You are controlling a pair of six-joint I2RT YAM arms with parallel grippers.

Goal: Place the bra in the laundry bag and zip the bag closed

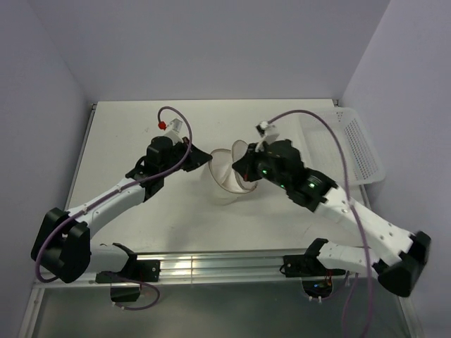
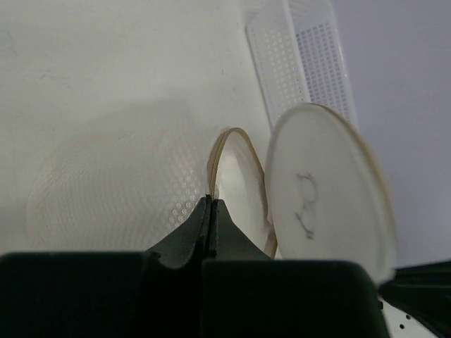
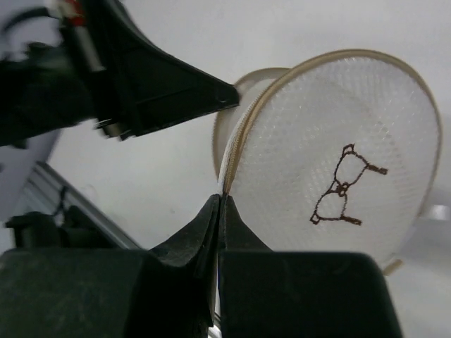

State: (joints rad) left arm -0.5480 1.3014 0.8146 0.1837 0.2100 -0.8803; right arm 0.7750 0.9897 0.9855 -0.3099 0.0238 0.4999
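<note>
**Where both pairs of jaws close, the laundry bag (image 1: 229, 176) is held between the arms**

Pressed together with no gap, the jaws of the left gripper (image 2: 211, 200) pinch a thin tan rim (image 2: 224, 141) that arcs up from their tips. Just right of that rim, in the left wrist view, stands the bag's round face. It is tilted, and its small bra symbol (image 2: 304, 204) shows dark on white. The right gripper (image 3: 223, 197) is likewise clamped, its jaws closed on the tan zipper edge (image 3: 246, 120) of the printed face, which rises up and to the right from the tips. From above, the two grippers face each other across the middle of the table (image 1: 141, 127). The bag sits between them and touches both, with an open gap between its two rims. The perforated white basket (image 1: 352, 144) lies at the table's far right edge, apart from the bag.
</note>
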